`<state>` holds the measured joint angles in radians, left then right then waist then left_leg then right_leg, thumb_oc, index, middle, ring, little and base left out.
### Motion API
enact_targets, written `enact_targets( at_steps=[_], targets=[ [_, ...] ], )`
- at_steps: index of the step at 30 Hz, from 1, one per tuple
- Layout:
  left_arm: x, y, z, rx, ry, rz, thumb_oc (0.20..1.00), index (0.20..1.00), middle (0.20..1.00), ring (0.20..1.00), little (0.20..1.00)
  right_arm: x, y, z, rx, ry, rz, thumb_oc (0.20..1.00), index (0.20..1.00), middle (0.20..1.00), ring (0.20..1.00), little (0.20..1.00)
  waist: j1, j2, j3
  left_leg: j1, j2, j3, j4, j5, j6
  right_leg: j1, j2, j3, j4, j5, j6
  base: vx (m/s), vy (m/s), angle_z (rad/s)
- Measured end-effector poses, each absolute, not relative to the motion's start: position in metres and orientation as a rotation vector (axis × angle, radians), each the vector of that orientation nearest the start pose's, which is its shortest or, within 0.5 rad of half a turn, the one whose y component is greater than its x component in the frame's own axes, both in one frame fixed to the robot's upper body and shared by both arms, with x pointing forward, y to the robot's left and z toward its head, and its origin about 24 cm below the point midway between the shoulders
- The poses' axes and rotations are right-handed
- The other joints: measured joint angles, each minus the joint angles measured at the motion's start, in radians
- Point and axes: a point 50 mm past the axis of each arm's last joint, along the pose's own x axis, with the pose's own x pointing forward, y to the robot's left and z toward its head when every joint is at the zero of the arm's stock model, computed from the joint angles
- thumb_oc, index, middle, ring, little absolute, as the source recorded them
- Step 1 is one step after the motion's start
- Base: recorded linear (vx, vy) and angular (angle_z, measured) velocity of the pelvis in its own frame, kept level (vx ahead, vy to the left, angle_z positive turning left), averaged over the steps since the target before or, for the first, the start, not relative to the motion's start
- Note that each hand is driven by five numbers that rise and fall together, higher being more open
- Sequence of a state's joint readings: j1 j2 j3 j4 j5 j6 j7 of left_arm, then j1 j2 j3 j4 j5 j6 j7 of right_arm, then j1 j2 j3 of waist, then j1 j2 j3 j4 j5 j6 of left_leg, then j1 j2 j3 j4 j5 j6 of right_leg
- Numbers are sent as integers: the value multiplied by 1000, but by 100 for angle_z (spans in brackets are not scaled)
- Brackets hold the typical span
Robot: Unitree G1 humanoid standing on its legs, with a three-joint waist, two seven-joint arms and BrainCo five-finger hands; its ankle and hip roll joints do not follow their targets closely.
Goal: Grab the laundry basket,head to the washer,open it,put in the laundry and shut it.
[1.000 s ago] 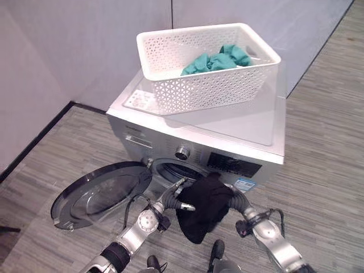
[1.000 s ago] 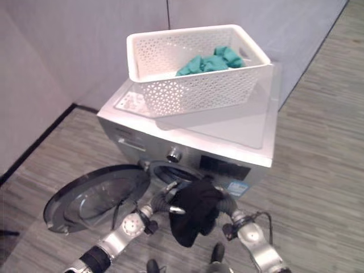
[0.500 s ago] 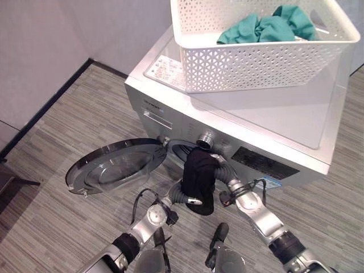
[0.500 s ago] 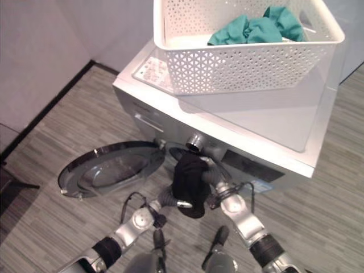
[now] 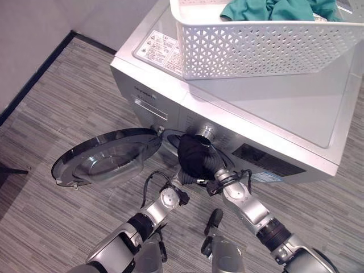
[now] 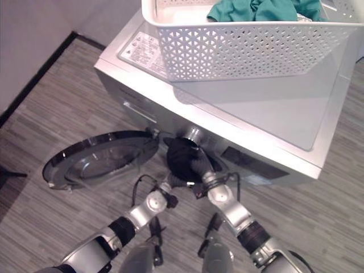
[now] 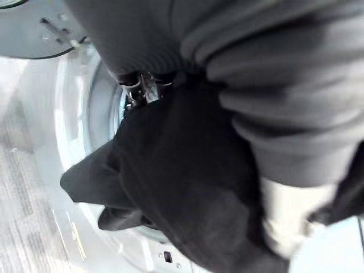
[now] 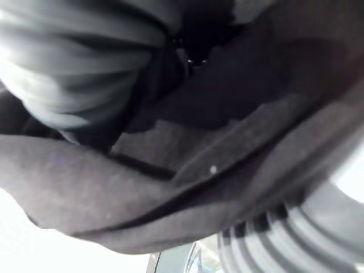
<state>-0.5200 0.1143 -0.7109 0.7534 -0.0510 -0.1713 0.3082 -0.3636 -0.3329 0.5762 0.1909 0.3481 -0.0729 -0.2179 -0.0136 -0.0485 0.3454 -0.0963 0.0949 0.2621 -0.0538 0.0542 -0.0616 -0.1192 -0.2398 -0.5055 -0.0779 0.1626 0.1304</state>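
Note:
A black garment (image 5: 193, 156) is bunched at the mouth of the silver washer (image 5: 273, 108), just in front of the drum opening. Both hands are pressed into it from below: my left hand (image 5: 178, 180) at its lower left, my right hand (image 5: 212, 168) at its lower right. In both wrist views the black garment (image 7: 187, 170) covers each hand, lying dark and folded across the right one (image 8: 227, 96). The round washer door (image 5: 105, 159) is swung wide open to the left. On the washer's lid stands the white perforated laundry basket (image 5: 256, 48) with teal laundry (image 5: 273, 10) in it.
A grey wall with a dark skirting (image 5: 34, 79) runs along the left. Striped grey floor (image 5: 51, 227) lies around the washer. The open door juts out low over the floor on the left of the opening.
The camera has moved closer over the washer. Both hands have brought the black garment from hanging in front of the washer close up to the drum opening.

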Motion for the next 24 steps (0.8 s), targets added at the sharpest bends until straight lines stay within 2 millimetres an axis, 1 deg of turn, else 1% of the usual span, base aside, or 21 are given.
enact_targets(
  at_steps=[3, 9, 10, 14, 15, 16, 19, 20, 21, 22, 23, 24],
  targets=[
    [302, 47, 0, 418, 78, -347, 200, 200, 200, 200, 200, 293, -88, 60, -124, -49, 339, 200, 200, 200, 200, 200, -2, -8, 4, -12, 1, 7, 0, 0, 0, -18, 1, 6, 2, 1, -1, -3, -24, -6],
    [300, 56, -8, 409, 119, -316, 200, 200, 200, 200, 200, 287, -91, 50, -132, -16, 340, 200, 200, 200, 200, 200, -4, -13, 10, -14, 1, 17, -1, 0, 0, -23, 0, 9, 2, 1, -1, 1, -8, -2],
    [300, 57, -10, 412, 131, -312, 200, 200, 200, 200, 200, 287, -91, 46, -137, -3, 342, 1000, 1000, 1000, 1000, 1000, -4, -13, 11, -17, 1, 17, -1, 0, 0, -26, 0, 8, 2, 1, -1, -1, -32, 1],
    [297, 62, -15, 398, 148, -289, 200, 200, 200, 200, 200, 282, -96, 32, -138, 35, 338, 1000, 1000, 1000, 1000, 1000, -4, -18, 21, -31, 1, 20, -1, 0, 0, -43, 0, 12, 4, 0, -1, -5, -16, -2],
    [295, 69, -22, 402, 183, -255, 200, 200, 200, 200, 200, 277, -101, 19, -159, 85, 333, 1000, 1000, 1000, 1000, 1000, -5, -23, 39, -32, 2, 23, -1, 0, -1, -47, 1, 15, 4, 1, -2, -8, -16, -6],
    [293, 72, -25, 404, 198, -247, 200, 200, 200, 200, 200, 275, -103, 16, -163, 99, 331, 1000, 1000, 1000, 1000, 1000, -6, -24, 40, -38, 2, 24, -1, 0, -1, -54, 1, 17, 5, 1, -2, 0, 0, 0],
    [289, 77, -33, 403, 232, -227, 200, 200, 200, 200, 200, 262, -111, -5, -187, 176, 314, 1000, 1000, 1000, 1000, 1000, -12, -28, 54, -45, 2, 24, 0, 1, -2, -61, 1, 16, 5, 2, -3, 0, 0, 0],
    [287, 81, -38, 387, 260, -209, 200, 200, 200, 200, 200, 256, -114, -12, -197, 203, 313, 1000, 1000, 1000, 1000, 1000, -18, -31, 59, -45, 2, 24, 0, 1, -2, -61, 1, 16, 5, 2, -3, 0, 0, 0],
    [287, 83, -39, 387, 269, -197, 200, 200, 200, 200, 200, 254, -115, -14, -204, 211, 316, 1000, 1000, 1000, 1000, 1000, -26, -33, 61, -45, 2, 24, -1, 1, -2, -61, 1, 16, 5, 2, -3, 0, 0, 0],
    [288, 87, -39, 376, 277, -176, 200, 200, 200, 200, 200, 253, -118, -18, -227, 219, 312, 1000, 1000, 1000, 1000, 1000, -32, -36, 64, -46, 2, 25, -2, 1, -2, -63, 1, 16, 5, 2, -3, -11, 24, -8],
    [290, 92, -39, 358, 284, -139, 200, 200, 200, 200, 200, 249, -125, -26, -326, 230, 308, 1000, 1000, 1000, 1000, 1000, -33, -42, 67, -47, 2, 34, -3, 1, -2, -71, 1, 26, 5, 3, -3, -6, 20, -13],
    [291, 96, -39, 352, 288, -117, 200, 200, 200, 200, 200, 246, -130, -30, -377, 242, 298, 1000, 1000, 1000, 1000, 1000, -34, -46, 71, -47, 2, 39, -3, 1, -2, -74, 1, 30, 5, 4, -5, -15, 20, -15]
  ],
)
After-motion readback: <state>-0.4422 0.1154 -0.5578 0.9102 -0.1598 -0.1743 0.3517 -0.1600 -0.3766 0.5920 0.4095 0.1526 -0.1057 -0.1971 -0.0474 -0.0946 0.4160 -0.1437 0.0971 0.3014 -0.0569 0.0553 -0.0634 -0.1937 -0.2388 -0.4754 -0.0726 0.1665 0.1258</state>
